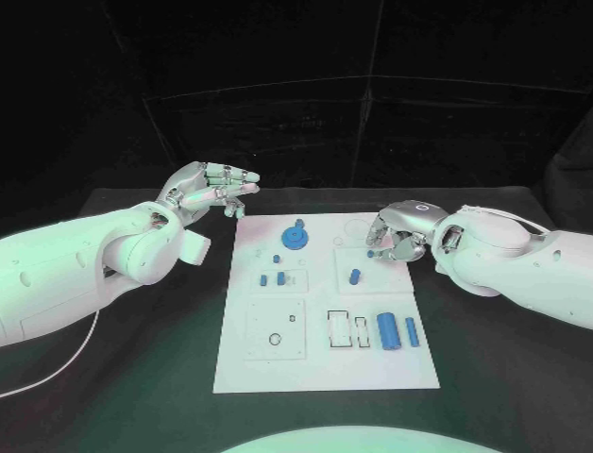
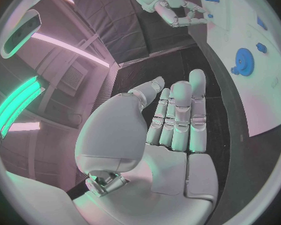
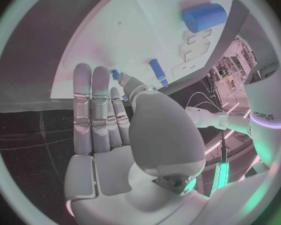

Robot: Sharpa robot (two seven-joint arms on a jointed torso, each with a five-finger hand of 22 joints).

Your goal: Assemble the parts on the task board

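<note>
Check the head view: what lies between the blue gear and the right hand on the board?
In the head view mostly bare white board separates the blue gear from the right hand; a small blue peg lies on that stretch, at the hand's fingertips.

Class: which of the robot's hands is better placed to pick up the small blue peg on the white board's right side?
Probably the right hand: it hovers beside the small blue peg, while the left hand sits off the white board.

Robotics lab: black table (image 1: 133, 311), dark curtain backdrop (image 1: 379, 113), ceiling light strips (image 2: 65, 45).

The task board (image 1: 327, 368) lies mid-table (image 1: 515, 377), parts (image 1: 391, 331) on it.
</note>
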